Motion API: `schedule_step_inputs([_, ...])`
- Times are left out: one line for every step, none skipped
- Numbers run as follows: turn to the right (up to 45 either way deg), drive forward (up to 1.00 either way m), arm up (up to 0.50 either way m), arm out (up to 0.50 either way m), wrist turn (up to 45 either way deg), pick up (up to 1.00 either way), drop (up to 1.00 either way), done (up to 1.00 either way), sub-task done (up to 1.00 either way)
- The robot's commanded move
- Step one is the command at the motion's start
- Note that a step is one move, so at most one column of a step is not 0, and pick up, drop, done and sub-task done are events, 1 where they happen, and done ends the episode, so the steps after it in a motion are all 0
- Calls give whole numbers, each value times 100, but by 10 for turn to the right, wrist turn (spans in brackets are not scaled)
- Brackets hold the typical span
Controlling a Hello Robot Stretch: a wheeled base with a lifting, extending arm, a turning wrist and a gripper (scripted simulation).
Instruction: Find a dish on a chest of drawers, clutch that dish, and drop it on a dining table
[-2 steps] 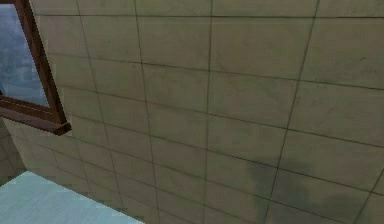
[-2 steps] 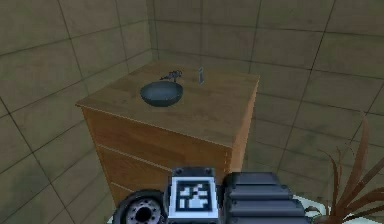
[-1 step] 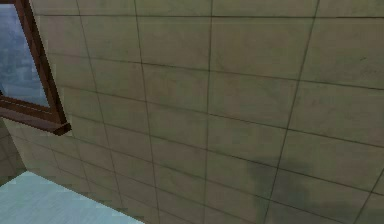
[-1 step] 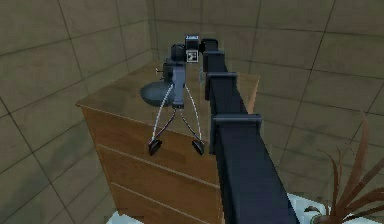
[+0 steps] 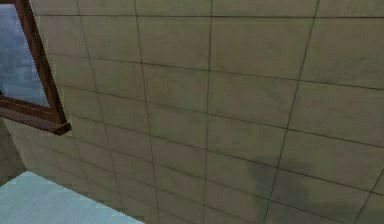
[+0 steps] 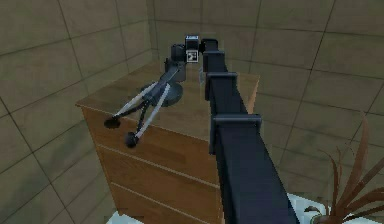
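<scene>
A wooden chest of drawers (image 6: 150, 165) stands against the tiled wall in the arm side view. My dark arm (image 6: 235, 130) reaches out over its top. The gripper (image 6: 121, 132) sits at the arm's far end, its thin fingers (image 6: 140, 105) slanting down toward the chest's front left corner. A dark round shape (image 6: 176, 96) lies at the gripper's body on the chest top; I cannot make out whether it is a dish. The gripper holds nothing.
In the forward view a tiled wall (image 5: 230, 100) is close ahead, with a wood-framed window (image 5: 25, 60) at its left and pale floor (image 5: 50, 205) below. A plant with reddish leaves (image 6: 350, 190) stands at the arm side view's bottom right.
</scene>
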Motion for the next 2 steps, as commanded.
schedule_step_inputs([0, 0, 0, 0, 450, 0, 0, 0, 0])
schedule_step_inputs([0, 0, 0, 0, 450, 0, 0, 0, 0])
